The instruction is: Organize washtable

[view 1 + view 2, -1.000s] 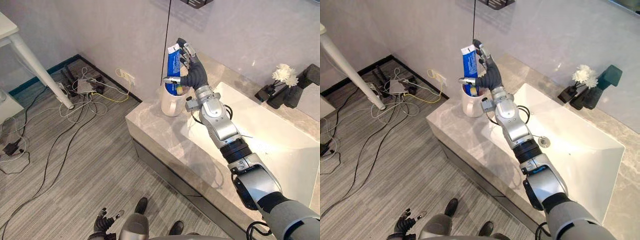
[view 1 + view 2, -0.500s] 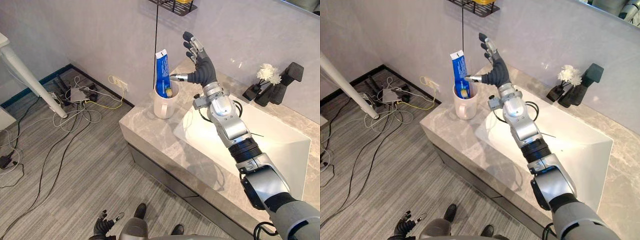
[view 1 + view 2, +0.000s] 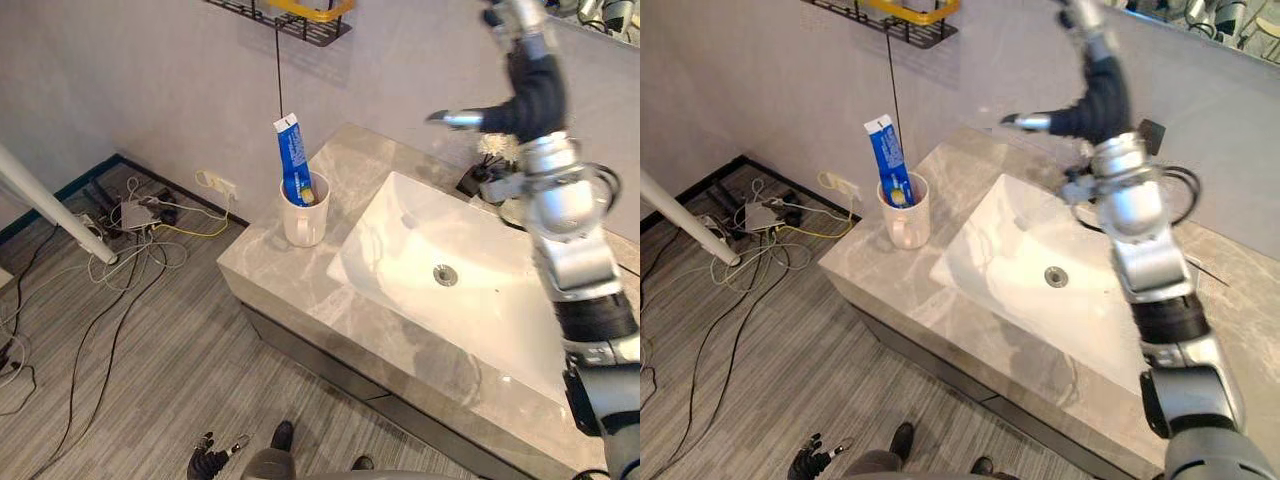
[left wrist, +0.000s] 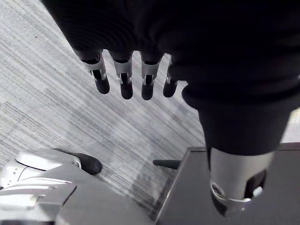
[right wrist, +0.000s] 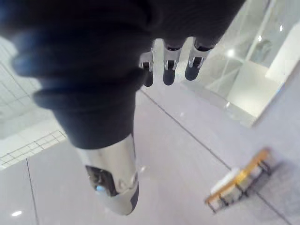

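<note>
Bathroom, by every fitting: grey marble worktop with sunken white rectangular basin and round metal drain, white ceramic cup holding a blue toothpaste tube, black wire shelf, wall mirror. Tangled cables on the grey striped floor.

A bench is placed across the centre and lower right of the frame, with a sink set into it. A cup is stood on the bench just left of the sink, and a tube is stood in it. A wire shelf is mounted on the wall at the top, above the cup. Cables are spread over the floor at the left.
</note>
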### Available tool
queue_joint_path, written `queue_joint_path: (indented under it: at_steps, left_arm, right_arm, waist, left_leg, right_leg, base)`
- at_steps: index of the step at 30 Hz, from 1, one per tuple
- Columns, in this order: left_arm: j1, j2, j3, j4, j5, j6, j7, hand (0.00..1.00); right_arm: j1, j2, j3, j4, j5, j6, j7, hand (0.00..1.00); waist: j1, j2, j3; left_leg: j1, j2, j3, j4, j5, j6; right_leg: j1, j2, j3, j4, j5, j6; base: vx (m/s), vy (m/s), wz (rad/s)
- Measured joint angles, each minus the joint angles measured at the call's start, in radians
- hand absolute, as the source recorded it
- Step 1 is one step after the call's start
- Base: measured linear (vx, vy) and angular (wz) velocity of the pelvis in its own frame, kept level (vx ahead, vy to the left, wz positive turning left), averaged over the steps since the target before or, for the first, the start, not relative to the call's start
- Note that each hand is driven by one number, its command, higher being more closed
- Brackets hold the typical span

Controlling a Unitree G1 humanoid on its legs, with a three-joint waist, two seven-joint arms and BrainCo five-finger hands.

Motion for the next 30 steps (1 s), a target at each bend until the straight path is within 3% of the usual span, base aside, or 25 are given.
queue_joint_path:
  at_steps: [6, 8, 10, 13, 14, 19, 23, 26, 30]
  left_arm:
    - [-0.004, -0.022, 0.039, 0.012, 0.019, 0.0, -0.017, 0.0]
    - [-0.01, -0.033, 0.063, 0.012, 0.021, 0.001, -0.018, 0.0]
    - [-0.01, -0.038, 0.078, 0.012, 0.024, 0.001, -0.018, 0.0]
    - [-0.014, -0.056, 0.097, 0.012, 0.04, 0.002, -0.019, 0.0]
    - [-0.016, -0.067, 0.104, 0.012, 0.04, 0.002, -0.02, 0.0]
    - [-0.023, -0.105, 0.131, 0.001, 0.041, 0.006, -0.021, 0.0]
    - [-0.024, -0.149, 0.186, -0.011, 0.04, 0.014, -0.019, 0.0]
    - [-0.029, -0.168, 0.195, -0.022, 0.039, 0.022, -0.018, 0.0]
    - [-0.048, -0.17, 0.192, -0.025, 0.039, 0.025, -0.016, 0.0]
  right_arm:
    - [0.268, 0.026, -0.439, 0.023, -0.064, -0.018, -0.122, 0.0]
    - [0.388, 0.118, -0.614, 0.058, -0.062, 0.003, -0.178, 0.0]
    - [0.475, 0.195, -0.701, 0.08, -0.063, 0.021, -0.213, 0.0]
    - [0.6, 0.317, -0.778, 0.088, -0.096, 0.074, -0.249, 0.0]
    - [0.638, 0.365, -0.785, 0.088, -0.109, 0.092, -0.257, 0.0]
    - [0.762, 0.551, -0.746, 0.069, -0.139, 0.155, -0.279, 0.0]
    - [0.846, 0.702, -0.654, -0.055, -0.142, 0.167, -0.28, 0.0]
    - [0.888, 0.759, -0.597, -0.062, -0.14, 0.181, -0.28, 0.0]
    - [0.896, 0.765, -0.564, -0.007, -0.14, 0.198, -0.28, 0.0]
  waist:
    - [-0.064, 0.013, -0.038]
    - [-0.091, 0.023, -0.048]
    - [-0.116, 0.034, -0.058]
    - [-0.128, 0.047, -0.077]
    - [-0.142, 0.053, -0.085]
    - [-0.144, 0.049, -0.094]
    - [-0.141, 0.047, -0.094]
    - [-0.141, 0.046, -0.095]
    - [-0.135, 0.045, -0.092]
  left_leg:
    - [0.0, 0.001, 0.055, -0.002, -0.003, 0.003]
    - [-0.001, 0.002, 0.069, -0.003, -0.005, 0.006]
    - [-0.001, 0.002, 0.073, -0.004, -0.007, 0.008]
    - [-0.003, 0.004, 0.097, -0.005, -0.01, 0.013]
    - [-0.003, 0.003, 0.098, -0.005, -0.011, 0.013]
    - [0.005, 0.008, 0.133, -0.004, -0.015, 0.016]
    - [0.03, 0.012, 0.182, -0.004, -0.034, 0.019]
    - [0.042, 0.015, 0.213, 0.007, -0.051, 0.019]
    - [0.041, 0.021, 0.25, 0.062, -0.1, 0.017]
  right_leg:
    - [-0.029, -0.001, 0.058, -0.001, 0.013, 0.003]
    - [-0.035, 0.001, 0.071, -0.008, 0.021, 0.006]
    - [-0.036, 0.001, 0.077, -0.012, 0.024, 0.01]
    - [-0.052, 0.002, 0.098, -0.015, 0.031, 0.013]
    - [-0.052, 0.002, 0.099, -0.015, 0.031, 0.014]
    - [-0.058, 0.004, 0.119, -0.015, 0.035, 0.017]
    - [-0.057, 0.004, 0.152, -0.015, 0.037, 0.02]
    - [-0.05, 0.006, 0.178, -0.011, 0.038, 0.021]
    - [-0.044, 0.007, 0.202, 0.002, 0.038, 0.023]
  base:
    - [0.0, 0.02, -0.29]
    - [-0.03, 0.016, -0.23]
    - [-0.02, 0.014, -0.09]
    - [-0.02, 0.016, -0.26]
    - [-0.02, 0.015, -0.14]
    - [-0.02, 0.014, -0.13]
    - [0.0, 0.02, -0.3]
    - [0.06, 0.021, -0.29]
    - [0.06, 0.023, -0.31]
